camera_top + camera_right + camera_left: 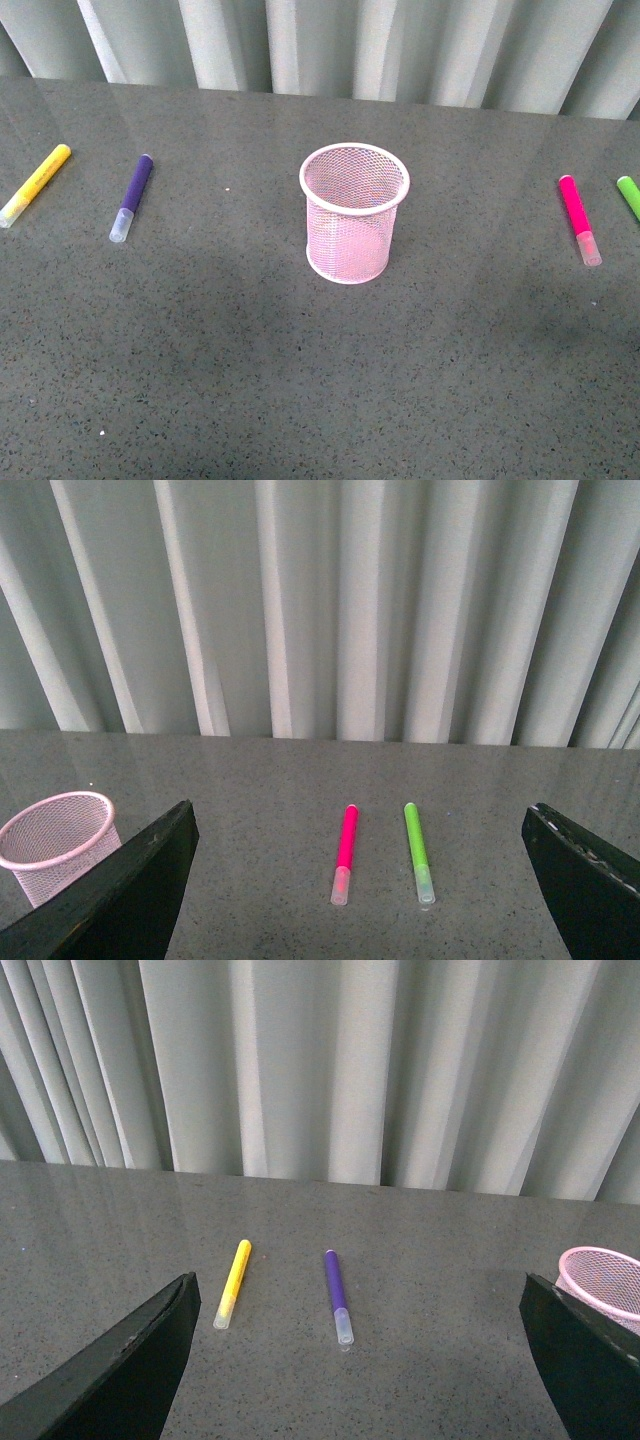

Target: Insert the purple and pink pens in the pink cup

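You have four markers and one cup on the table point(200, 380): one purple pen point(131, 197), one pink pen point(579, 219), one yellow marker point(35, 184), one green marker point(629, 196) and one pink cup point(355, 212). Your left gripper point(357, 1277) gapes wide, with the purple pen ahead between its jaws. Your right gripper point(362, 804) is equally wide, with the pink pen ahead. The cup stands between the grippers and is partly cut off in both wrist views. The green marker runs off the front view's edge.

Pink pen point(344, 852) and green marker point(417, 852) lie parallel, near but apart, on the counter point(250, 780). Pink cup point(55, 855) stands upright, well apart from both. Right tool point(358, 810) jaws are spread wide, holding nothing.
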`<move>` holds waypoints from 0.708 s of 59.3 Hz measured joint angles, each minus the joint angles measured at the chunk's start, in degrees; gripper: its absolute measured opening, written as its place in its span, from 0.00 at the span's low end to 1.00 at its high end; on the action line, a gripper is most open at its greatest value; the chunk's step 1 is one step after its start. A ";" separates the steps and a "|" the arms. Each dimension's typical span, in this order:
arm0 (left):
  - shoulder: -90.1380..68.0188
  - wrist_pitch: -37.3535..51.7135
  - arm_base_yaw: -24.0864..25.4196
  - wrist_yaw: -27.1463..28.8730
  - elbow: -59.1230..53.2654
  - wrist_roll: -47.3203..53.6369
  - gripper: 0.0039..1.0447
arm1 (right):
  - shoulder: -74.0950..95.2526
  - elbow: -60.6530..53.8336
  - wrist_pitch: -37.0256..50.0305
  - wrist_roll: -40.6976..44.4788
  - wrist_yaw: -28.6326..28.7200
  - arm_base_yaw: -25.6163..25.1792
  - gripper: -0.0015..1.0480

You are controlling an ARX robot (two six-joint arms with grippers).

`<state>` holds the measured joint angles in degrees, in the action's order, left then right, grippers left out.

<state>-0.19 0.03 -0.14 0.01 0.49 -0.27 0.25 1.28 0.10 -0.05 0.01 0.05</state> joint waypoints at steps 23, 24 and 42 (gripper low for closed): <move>0.00 0.00 0.00 0.00 0.00 0.00 0.94 | 0.00 0.00 0.00 0.02 0.00 0.00 0.93; 0.00 0.00 0.00 0.00 0.00 0.00 0.94 | 0.00 0.00 0.00 0.02 0.00 0.00 0.93; 0.00 0.00 0.00 0.00 0.00 0.00 0.94 | 0.00 0.00 0.00 0.02 0.00 0.00 0.93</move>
<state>-0.19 0.03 -0.14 0.01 0.49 -0.27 0.25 1.28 0.10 -0.03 0.01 0.05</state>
